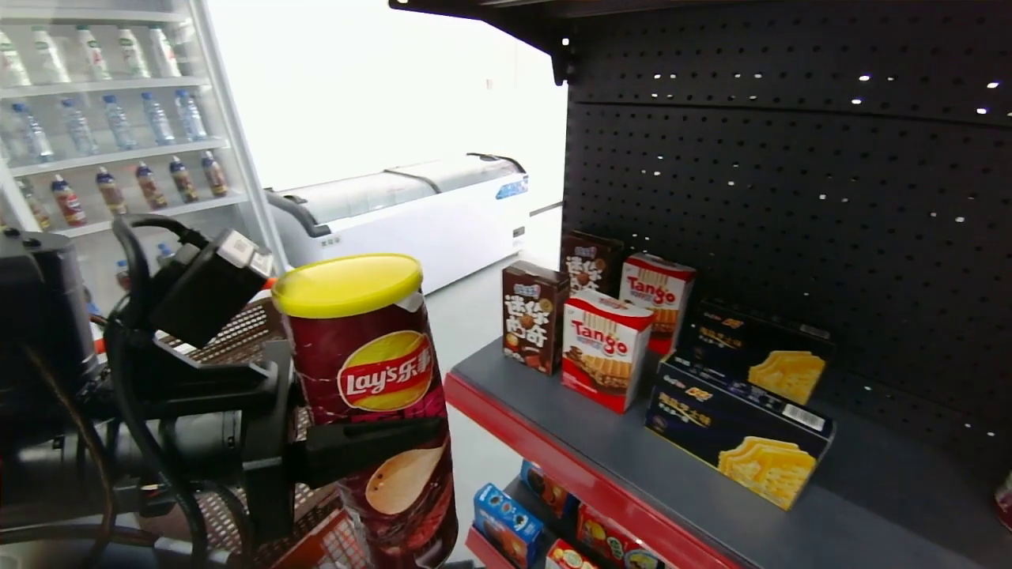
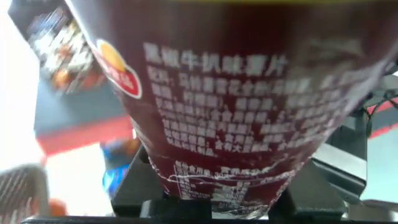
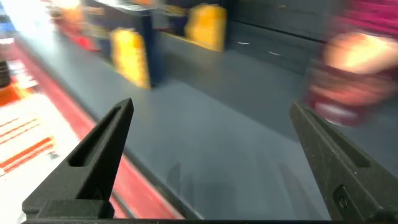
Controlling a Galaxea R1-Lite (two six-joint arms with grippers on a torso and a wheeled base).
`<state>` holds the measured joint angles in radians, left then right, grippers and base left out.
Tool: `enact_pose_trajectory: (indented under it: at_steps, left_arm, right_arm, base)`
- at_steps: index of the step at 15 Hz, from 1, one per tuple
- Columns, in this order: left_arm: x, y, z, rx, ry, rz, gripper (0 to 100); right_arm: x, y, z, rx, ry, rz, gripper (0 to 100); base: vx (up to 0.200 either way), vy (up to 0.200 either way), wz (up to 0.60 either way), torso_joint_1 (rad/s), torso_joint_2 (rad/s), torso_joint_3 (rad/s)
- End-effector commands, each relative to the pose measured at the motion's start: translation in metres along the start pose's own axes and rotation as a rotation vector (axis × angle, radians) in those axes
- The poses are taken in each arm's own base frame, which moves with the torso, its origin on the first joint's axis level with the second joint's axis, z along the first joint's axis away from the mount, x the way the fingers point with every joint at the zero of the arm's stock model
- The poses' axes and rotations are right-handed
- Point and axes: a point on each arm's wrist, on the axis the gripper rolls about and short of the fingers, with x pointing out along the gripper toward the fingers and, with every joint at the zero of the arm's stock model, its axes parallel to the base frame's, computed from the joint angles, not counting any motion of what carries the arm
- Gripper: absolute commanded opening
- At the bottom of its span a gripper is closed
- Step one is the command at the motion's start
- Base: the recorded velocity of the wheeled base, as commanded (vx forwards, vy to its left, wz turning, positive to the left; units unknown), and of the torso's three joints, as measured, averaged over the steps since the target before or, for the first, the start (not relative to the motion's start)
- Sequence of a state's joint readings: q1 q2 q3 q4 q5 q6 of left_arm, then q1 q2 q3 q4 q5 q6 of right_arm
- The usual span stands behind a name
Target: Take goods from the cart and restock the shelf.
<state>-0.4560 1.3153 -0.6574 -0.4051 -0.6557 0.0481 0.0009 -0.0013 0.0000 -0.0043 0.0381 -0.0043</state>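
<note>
Left claw (image 1: 356, 450) is clamped on the can (image 1: 371, 379), dark red with a yellow lid. One finger crosses its front below the middle and the can stands about upright. It hangs out in front of the shelf's red front edge (image 1: 545, 450), apart from it, with bare floor between. The mesh cart (image 1: 245, 332) sits behind and under that arm.

Up on the shelf board (image 1: 838, 514), brown boxes (image 1: 534, 316) and red-and-white boxes (image 1: 605, 348) stand at the far end, close to the lip. Dark blue boxes (image 1: 739, 431) lie just beside them. On the near side of those runs a bare grey stretch back to the pegboard (image 1: 791, 197).

Right claw (image 3: 211, 134) hovers over that board, fingers spread wide with nothing between them.

Now the hard bits. The can's base is cut off by the bottom edge. From the left wrist, the can (image 2: 230, 93) hides most of the claw (image 2: 230, 199). A red thing (image 1: 1004, 498) is clipped at the far edge, and from the right wrist it (image 3: 354, 68) is a blur. The packs on the lower shelf (image 1: 510, 518) are half hidden under the board.
</note>
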Motion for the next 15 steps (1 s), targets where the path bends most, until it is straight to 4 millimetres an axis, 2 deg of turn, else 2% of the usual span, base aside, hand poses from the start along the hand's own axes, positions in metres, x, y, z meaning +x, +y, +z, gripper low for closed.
enact_pose_trajectory:
  at_steps: [1, 6, 15]
  left_arm:
    - [0.0008, -0.0003, -0.0002, -0.001, 0.001, -0.013, 0]
    - [0.0040, -0.0064, 0.0012, 0.010, -0.001, -0.061, 0]
    - [0.0050, -0.0057, 0.0008, 0.011, 0.000, -0.061, 0]
  right_arm:
    - [0.0001, 0.0000, -0.0001, 0.000, 0.002, 0.001, 100]
    - [0.0001, 0.0000, -0.0001, 0.000, 0.002, 0.001, 100]
    - [0.0001, 0.0000, 0.0001, 0.000, 0.001, 0.001, 100]
  base:
    - [0.000, 0.000, -0.60, 0.002, 0.00, 0.002]
    - [0.000, 0.000, -0.60, 0.005, 0.00, 0.004]
    - [0.000, 0.000, -0.60, 0.001, 0.00, 0.002]
